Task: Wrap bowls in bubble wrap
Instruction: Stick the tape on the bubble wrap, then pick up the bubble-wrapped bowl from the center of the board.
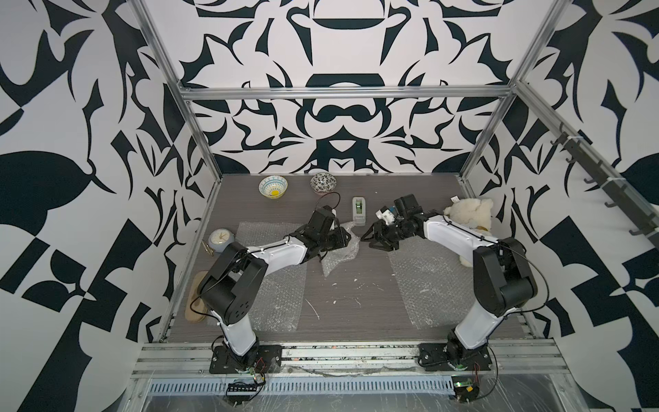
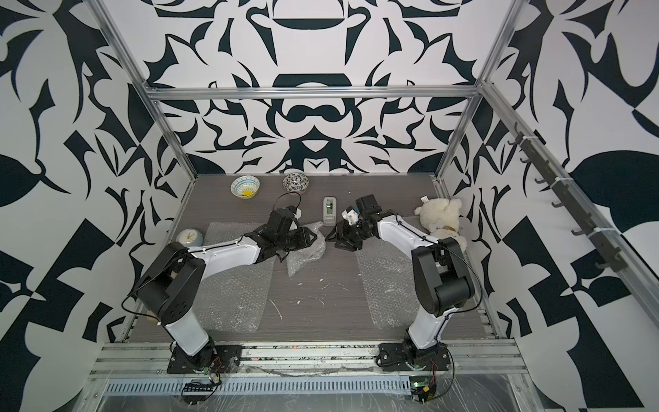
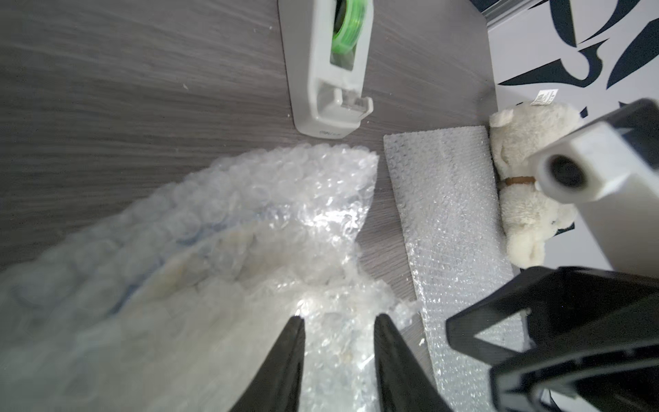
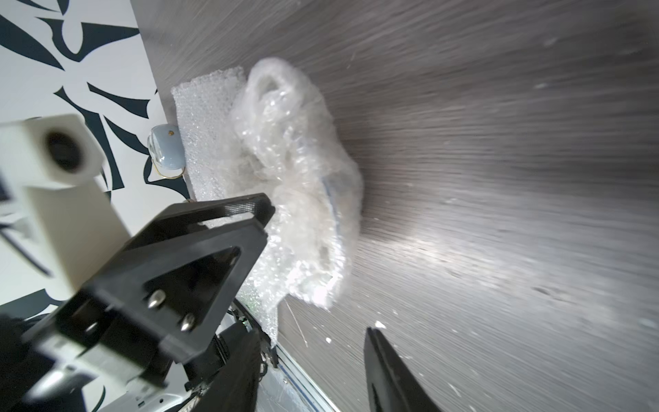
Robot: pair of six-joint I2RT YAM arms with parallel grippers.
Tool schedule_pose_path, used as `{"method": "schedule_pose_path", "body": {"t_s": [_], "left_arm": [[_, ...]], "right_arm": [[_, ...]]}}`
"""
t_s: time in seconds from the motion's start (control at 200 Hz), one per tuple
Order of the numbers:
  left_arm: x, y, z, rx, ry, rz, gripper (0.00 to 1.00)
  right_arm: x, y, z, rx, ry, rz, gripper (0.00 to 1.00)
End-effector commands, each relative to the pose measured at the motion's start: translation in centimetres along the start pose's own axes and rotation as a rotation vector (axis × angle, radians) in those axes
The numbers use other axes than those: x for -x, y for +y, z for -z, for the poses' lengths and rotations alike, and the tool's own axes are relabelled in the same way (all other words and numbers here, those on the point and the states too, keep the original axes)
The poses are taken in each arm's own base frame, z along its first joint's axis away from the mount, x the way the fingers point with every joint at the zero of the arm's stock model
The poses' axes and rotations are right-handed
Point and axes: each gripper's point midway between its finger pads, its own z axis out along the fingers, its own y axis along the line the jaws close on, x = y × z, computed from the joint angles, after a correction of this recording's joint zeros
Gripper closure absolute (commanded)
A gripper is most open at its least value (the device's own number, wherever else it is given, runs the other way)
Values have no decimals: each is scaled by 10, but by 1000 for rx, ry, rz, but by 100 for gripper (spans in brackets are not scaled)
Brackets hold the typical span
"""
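Though both pairs of jaws stand apart, the bubble wrap bundle (image 1: 338, 257) lies beneath the left jaws, the right jaws just beside.

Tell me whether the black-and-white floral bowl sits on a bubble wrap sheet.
No, the floral bowl stands directly on the bare table; the bubble wrap lies apart from it, not under it.

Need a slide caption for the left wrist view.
Left gripper open at the crumpled bubble wrap bundle; tape dispenser and plush bear beyond.
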Motion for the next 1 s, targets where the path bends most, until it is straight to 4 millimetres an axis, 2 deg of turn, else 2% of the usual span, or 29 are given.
{"method": "schedule_pose_path", "body": {"t_s": [0.0, 0.205, 0.665, 0.9, 0.995], "left_arm": [[14, -7, 15, 21, -32, -30, 62], [15, -2, 25, 50, -49, -37, 60], [9, 6, 22, 68, -37, -30, 60], [6, 12, 20, 80, -29, -28, 60], [4, 13, 20, 85, -27, -26, 60]], "right_arm": [[7, -1, -17, 3, -28, -35, 48], [10, 1, -34, 18, -26, -37, 46], [22, -1, -57, 52, -58, -66, 46], [16, -12, -65, 22, -74, -80, 56], [16, -16, -66, 22, -82, -88, 69]]}}
